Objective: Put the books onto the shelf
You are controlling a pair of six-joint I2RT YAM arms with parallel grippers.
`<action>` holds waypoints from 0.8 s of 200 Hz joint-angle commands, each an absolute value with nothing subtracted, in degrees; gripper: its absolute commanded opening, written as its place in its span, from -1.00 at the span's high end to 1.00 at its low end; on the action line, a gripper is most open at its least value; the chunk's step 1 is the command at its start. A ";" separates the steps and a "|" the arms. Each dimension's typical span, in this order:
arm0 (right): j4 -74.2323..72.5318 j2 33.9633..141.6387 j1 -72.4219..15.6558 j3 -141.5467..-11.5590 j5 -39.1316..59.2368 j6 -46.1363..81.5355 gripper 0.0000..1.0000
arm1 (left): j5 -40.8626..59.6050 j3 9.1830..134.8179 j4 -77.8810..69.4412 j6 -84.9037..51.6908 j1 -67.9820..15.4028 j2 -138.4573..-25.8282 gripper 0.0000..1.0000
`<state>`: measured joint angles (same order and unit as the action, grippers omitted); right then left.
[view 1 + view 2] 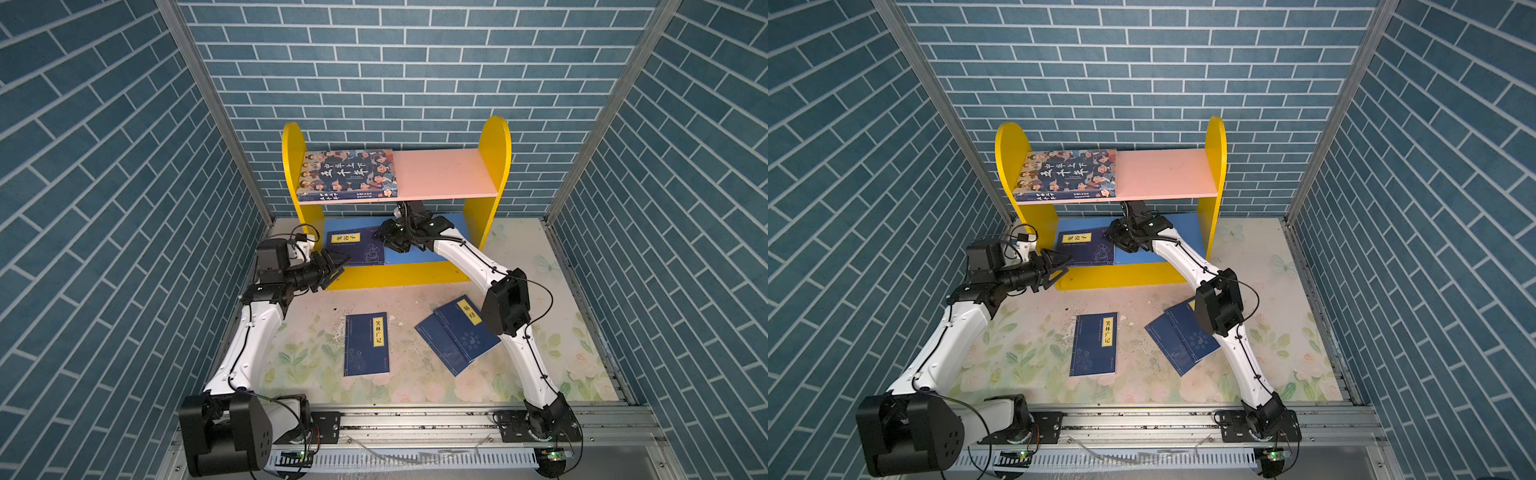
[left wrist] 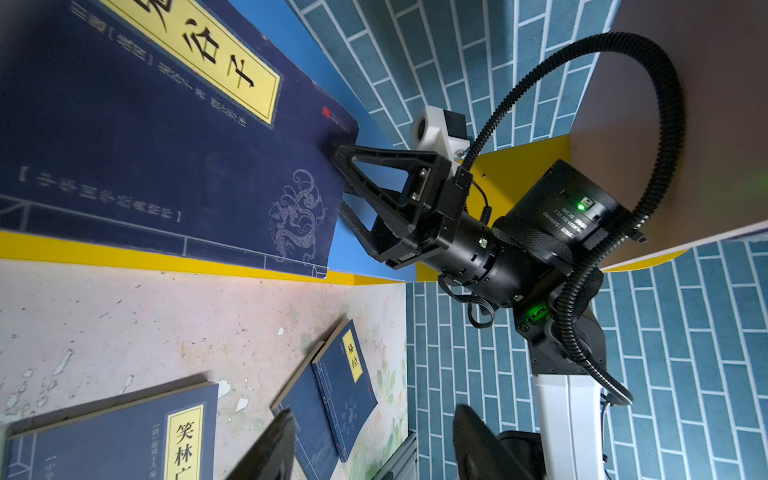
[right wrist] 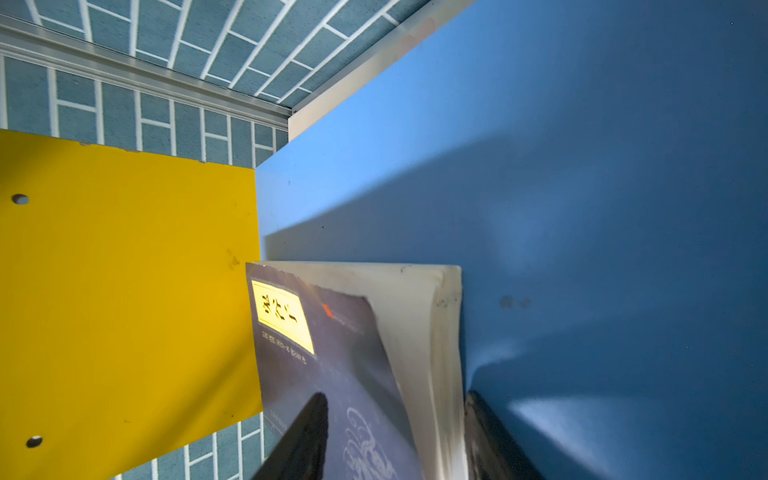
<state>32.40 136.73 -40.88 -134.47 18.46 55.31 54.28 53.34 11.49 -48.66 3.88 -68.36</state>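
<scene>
The shelf (image 1: pixel 494 141) stands at the back, and a thick book (image 1: pixel 347 174) lies flat on its pink board (image 1: pixel 444 172). A thin navy book (image 1: pixel 355 247) lies on the blue board (image 1: pixel 415 255). My right gripper (image 1: pixel 382 239) reaches in at that book's right edge. In the right wrist view its jaws stand apart, one finger over the cover (image 3: pixel 332 353), the other against the board. My left gripper (image 1: pixel 332 266) hovers open and empty at the shelf's front left. On the table lie one navy book (image 1: pixel 366 344) and two overlapping ones (image 1: pixel 457 336).
Brick-pattern walls close in the left, back and right sides. The right arm's elbow (image 1: pixel 507 305) hangs over the corner of the overlapping books. The pink board's right half is bare. An aluminium rail (image 1: pixel 415 419) runs along the front edge.
</scene>
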 commanded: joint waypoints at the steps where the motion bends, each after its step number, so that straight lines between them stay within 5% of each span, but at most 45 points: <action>1: 30.48 136.37 -40.96 -135.83 19.08 56.24 -0.09 | 57.07 52.39 10.77 -49.04 4.82 -67.82 -0.24; 160: 32.84 129.47 -40.73 -130.14 11.98 55.70 -0.25 | 56.79 55.12 23.20 -42.49 5.80 -65.67 -0.23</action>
